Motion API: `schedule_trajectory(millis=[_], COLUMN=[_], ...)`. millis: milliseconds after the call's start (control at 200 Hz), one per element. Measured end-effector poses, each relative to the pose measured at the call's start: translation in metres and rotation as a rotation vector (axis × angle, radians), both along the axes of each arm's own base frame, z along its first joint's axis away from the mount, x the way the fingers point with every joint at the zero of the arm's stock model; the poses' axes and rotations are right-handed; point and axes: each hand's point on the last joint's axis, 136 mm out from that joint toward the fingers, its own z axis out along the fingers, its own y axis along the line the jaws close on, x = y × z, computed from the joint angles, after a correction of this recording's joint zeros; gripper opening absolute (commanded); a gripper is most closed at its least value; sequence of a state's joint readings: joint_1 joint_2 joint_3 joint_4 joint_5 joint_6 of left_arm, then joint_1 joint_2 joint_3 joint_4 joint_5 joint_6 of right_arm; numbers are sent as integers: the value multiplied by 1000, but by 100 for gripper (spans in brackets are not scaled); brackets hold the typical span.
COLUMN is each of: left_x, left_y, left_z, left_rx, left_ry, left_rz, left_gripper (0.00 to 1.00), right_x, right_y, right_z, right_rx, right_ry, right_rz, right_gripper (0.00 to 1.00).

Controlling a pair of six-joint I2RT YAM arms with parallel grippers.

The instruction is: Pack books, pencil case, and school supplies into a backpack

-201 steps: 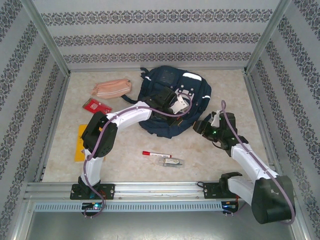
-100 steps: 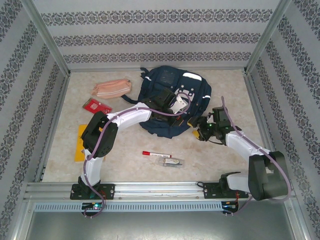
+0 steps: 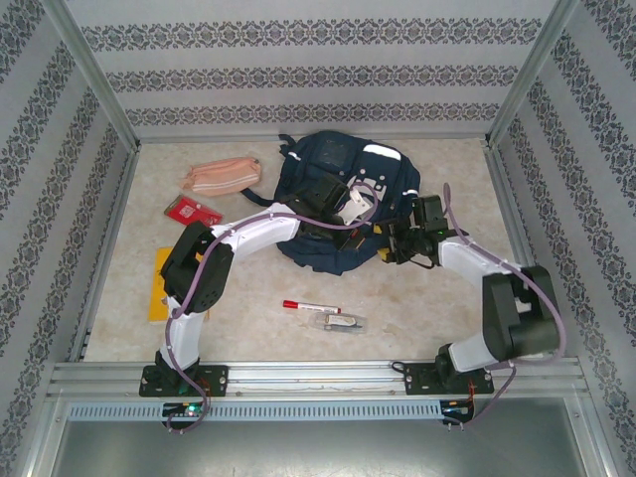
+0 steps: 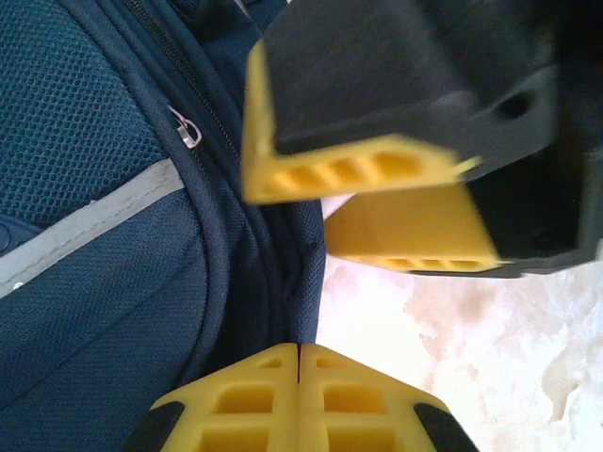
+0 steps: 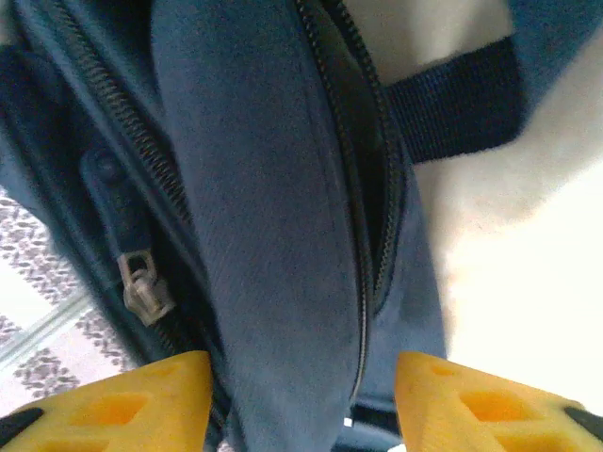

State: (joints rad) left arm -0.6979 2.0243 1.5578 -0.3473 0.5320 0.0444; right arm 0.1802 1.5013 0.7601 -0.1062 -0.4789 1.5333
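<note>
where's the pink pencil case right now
In the top view the pencil case lies at the far left of the table, just left of the backpack, with the red packet beside it on the side nearer the arms.

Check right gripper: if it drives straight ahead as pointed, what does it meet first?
The backpack: its navy fabric fold, beside a zip, sits right ahead between the open fingers of the right gripper. Contact looks near, though depth is unclear.

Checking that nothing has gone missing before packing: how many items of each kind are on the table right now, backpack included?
Backpack: 1
Book: 1
Pencil case: 1
Marker pen: 1
Clear-wrapped item: 1
Red packet: 1
Total: 6
</note>
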Motion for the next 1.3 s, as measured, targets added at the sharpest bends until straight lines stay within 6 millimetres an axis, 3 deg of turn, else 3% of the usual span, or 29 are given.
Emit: schedule_trajectory(millis=[105,195,300,370,495,585,659,1014,1299], left_x=[1,5,10,7,-3,-8,-10,-32,-23], left_y=[1,4,10,18,41,52,58,44,34], left_z=[0,1,17,35,70,81,74,-11,-9], left_rx=[2,4,-14,-28,-65,-85,-69,98,91], left_ry=[-1,-6,-19,-30,-32,-10,18,196,188], left_rz=[3,20,60,105,232,324,392,570,648], left_gripper=[0,39,52,56,55,54,53,51,49], right_x=[6,8,12,16,21,24,25,24,20], right_y=[13,18,24,26,30,33,36,42,53], right_z=[-7,-6,1,7,18,27,33,40,43], right_rx=[30,40,54,65,80,85,90,89,86], right_ry=[18,28,32,31,27,14,7,13,13], right_rz=[-14,-39,-53,-65,-81,-84,-84,-73,-44], right_gripper=[9,5,2,2,2,3,3,3,2])
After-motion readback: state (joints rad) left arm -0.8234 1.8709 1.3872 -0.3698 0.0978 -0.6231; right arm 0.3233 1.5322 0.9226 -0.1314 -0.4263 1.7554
